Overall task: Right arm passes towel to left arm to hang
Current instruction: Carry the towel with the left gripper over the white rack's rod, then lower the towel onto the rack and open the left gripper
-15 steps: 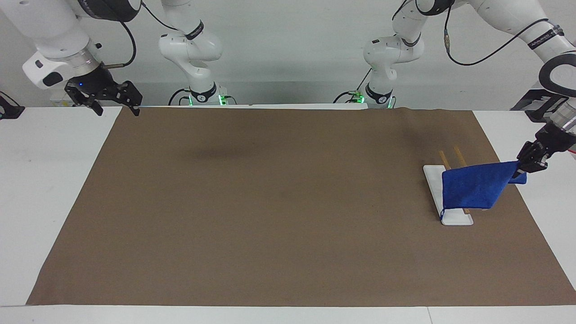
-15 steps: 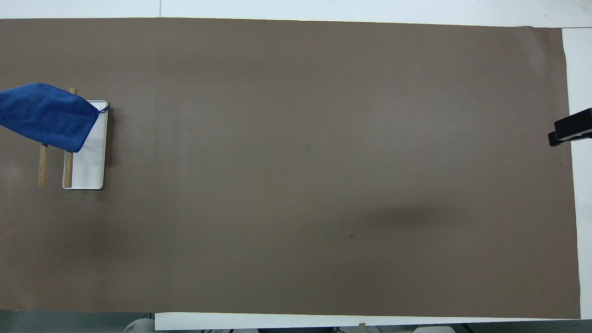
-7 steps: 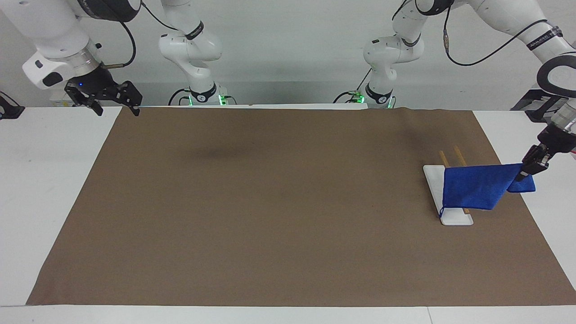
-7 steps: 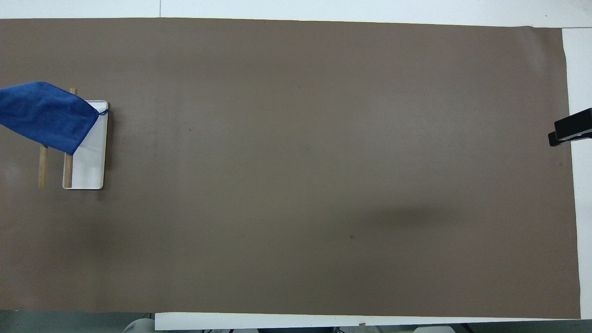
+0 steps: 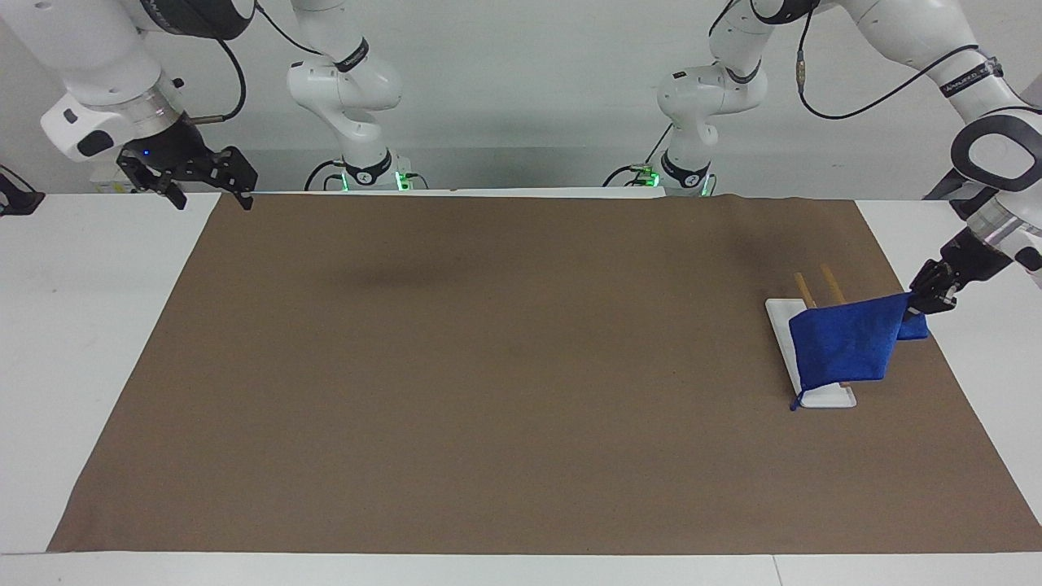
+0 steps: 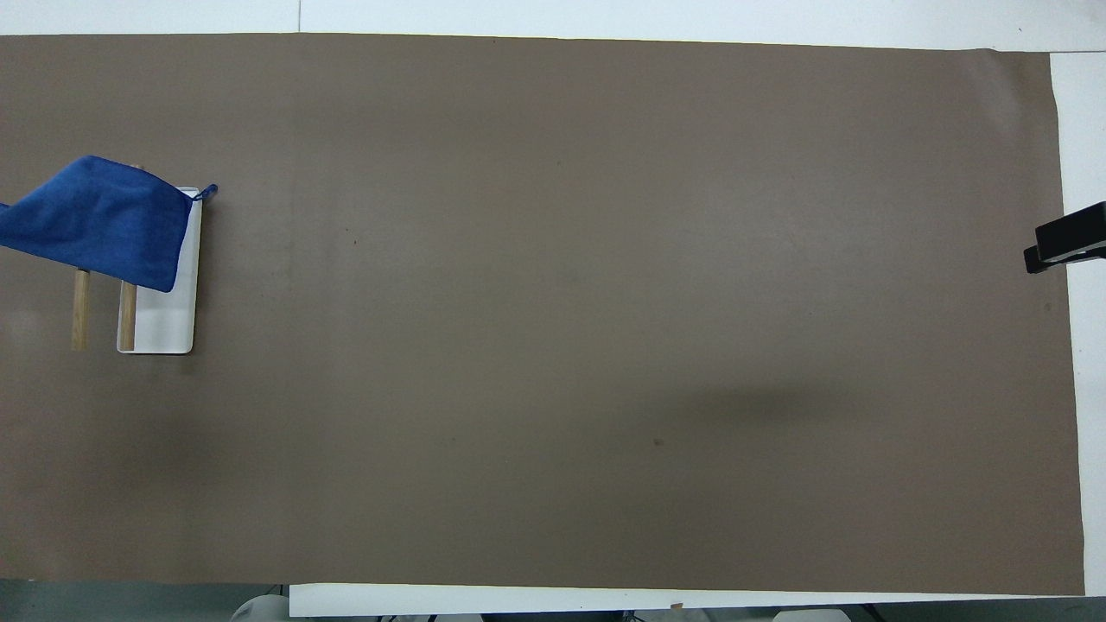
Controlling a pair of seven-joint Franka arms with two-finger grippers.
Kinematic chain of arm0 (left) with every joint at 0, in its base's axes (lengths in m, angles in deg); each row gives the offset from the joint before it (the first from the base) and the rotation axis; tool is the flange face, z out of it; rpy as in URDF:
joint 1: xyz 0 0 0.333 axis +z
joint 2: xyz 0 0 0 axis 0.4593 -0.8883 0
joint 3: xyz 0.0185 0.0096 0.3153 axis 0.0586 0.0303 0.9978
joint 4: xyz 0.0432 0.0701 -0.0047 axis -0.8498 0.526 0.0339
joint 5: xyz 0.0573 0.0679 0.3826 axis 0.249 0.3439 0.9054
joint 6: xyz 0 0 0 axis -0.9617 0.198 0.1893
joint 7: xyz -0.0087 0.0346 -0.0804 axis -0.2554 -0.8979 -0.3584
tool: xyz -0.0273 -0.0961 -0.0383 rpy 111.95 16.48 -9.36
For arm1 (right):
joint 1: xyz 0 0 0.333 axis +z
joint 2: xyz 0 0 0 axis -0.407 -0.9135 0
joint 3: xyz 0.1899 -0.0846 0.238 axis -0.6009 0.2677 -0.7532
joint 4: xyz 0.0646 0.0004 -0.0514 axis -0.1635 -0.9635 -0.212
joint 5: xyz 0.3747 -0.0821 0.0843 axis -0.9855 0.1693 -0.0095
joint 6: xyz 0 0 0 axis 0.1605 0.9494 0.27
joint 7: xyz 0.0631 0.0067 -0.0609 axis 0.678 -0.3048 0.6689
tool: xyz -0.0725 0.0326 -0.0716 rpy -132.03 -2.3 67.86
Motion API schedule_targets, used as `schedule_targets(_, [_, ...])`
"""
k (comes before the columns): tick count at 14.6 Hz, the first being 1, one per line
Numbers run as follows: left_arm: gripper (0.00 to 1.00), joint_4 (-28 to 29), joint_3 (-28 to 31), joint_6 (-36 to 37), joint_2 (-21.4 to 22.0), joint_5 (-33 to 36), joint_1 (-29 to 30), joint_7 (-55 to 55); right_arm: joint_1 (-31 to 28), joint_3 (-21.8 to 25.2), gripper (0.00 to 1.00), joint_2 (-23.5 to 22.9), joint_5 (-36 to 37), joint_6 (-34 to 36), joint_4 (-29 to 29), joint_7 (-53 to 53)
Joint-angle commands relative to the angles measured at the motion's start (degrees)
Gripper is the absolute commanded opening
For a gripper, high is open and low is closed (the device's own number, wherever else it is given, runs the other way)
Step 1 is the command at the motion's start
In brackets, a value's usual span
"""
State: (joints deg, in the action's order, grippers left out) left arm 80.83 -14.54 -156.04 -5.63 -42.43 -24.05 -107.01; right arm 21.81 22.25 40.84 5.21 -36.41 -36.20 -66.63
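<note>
A: Right gripper [image 5: 207,194]? — Jaws apart, waiting over the mat's [image 5: 488,366] corner nearest the right arm's base.

B: Left gripper [image 5: 924,299]? — Clamped on the towel [image 5: 842,346], which drapes over the rack [image 5: 822,285] at the mat's left-arm end.

Two white robot arms with black hands

The right arm [image 5: 98,73] is white and round, with dark grey caps on its joints, a shiny silver ring at the wrist and a tiny blue light (just a dot) on its black gripper. The left arm [image 5: 920,32] is white too, with thin black cables looping along it and a black band with small writing. Green lights glow at both bases.
</note>
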Motion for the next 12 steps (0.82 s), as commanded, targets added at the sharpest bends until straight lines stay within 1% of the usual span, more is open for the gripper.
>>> schedule_targets(1, [0.02,1.95,0.64,0.79,2.11,1.81,-0.57,2.95,-0.25,0.24,1.0,0.56,-1.0,-0.75,-1.03,1.34])
schedule_targets(2, [0.04,1.95,0.64,1.14,2.2,1.9,-0.4,3.92,-0.25,0.24,1.0,0.56,-1.0,-0.75,-1.03,1.34])
schedule_targets(3, [0.09,1.77,0.64,1.14,2.2,1.9,-0.31,5.06,-0.17,0.16,1.0,0.56,-1.0,-0.75,-1.03,1.34])
schedule_targets(4, [0.22,1.6,0.55,1.32,2.12,2.86,-0.31,6.72,-0.17,0.24,1.0,0.56,-1.0,-0.75,-1.03,1.34])
schedule_targets(6, [0.96,0.89,-0.24,1.15,1.94,7.34,-0.39,10.5,-0.17,0.24,1.0,0.56,-1.0,-0.75,-1.03,1.34])
schedule_targets(7, [0.99,0.8,-0.33,0.88,1.85,7.61,-0.48,11.04,-0.17,0.16,1.0,0.56,-1.0,-0.75,-1.03,1.34])
schedule_targets(9, [0.99,-0.24,-0.41,1.32,1.68,7.88,-0.48,11.92,-0.17,0.24,1.0,0.56,-1.0,-0.75,-0.95,1.34])
schedule_targets(11, [0.99,-2.52,-1.81,1.41,1.41,8.58,-0.48,18.74,-0.17,0.16,1.0,0.56,-1.0,-0.75,-0.95,1.34])
schedule_targets(12, [0.99,-3.23,-2.87,1.32,1.41,9.97,-0.57,21.74,-0.17,0.16,1.0,0.56,-1.0,-0.83,-0.95,1.34])
